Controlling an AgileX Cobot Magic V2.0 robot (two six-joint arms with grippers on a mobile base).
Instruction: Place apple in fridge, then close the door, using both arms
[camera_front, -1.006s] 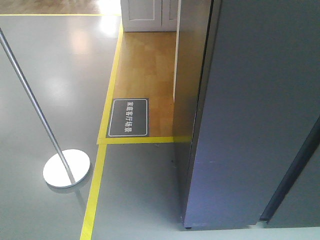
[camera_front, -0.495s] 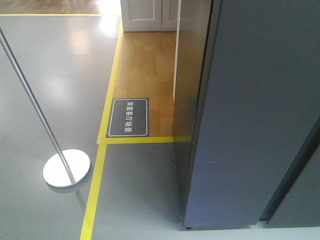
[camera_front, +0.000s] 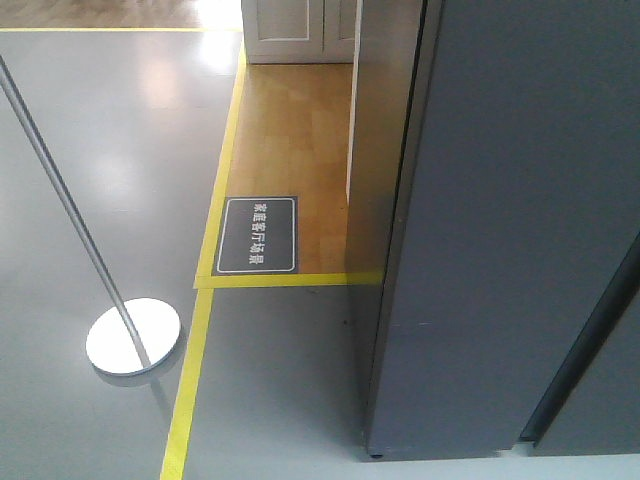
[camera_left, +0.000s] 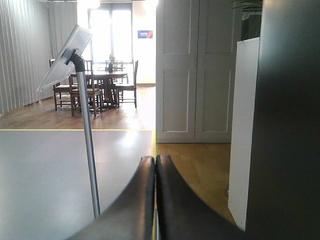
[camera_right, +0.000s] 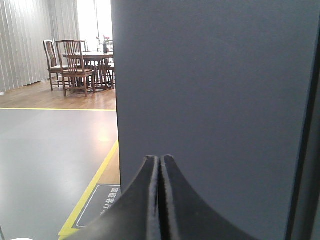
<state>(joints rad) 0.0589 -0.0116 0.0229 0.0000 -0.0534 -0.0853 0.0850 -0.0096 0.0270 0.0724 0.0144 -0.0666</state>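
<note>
**Both grippers pinched empty beside the fridge**

While the tall dark grey fridge (camera_front: 500, 230) fills the front view's right, the black left gripper (camera_left: 155, 161) and black right gripper (camera_right: 160, 160) each press fingertips together, holding nothing. Nowhere does the apple show.

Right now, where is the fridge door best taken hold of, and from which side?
The door is a flat grey panel with no handle showing, so probably pinch its vertical left edge, coming in from the left. The right claw is shut and would need opening first.
</note>
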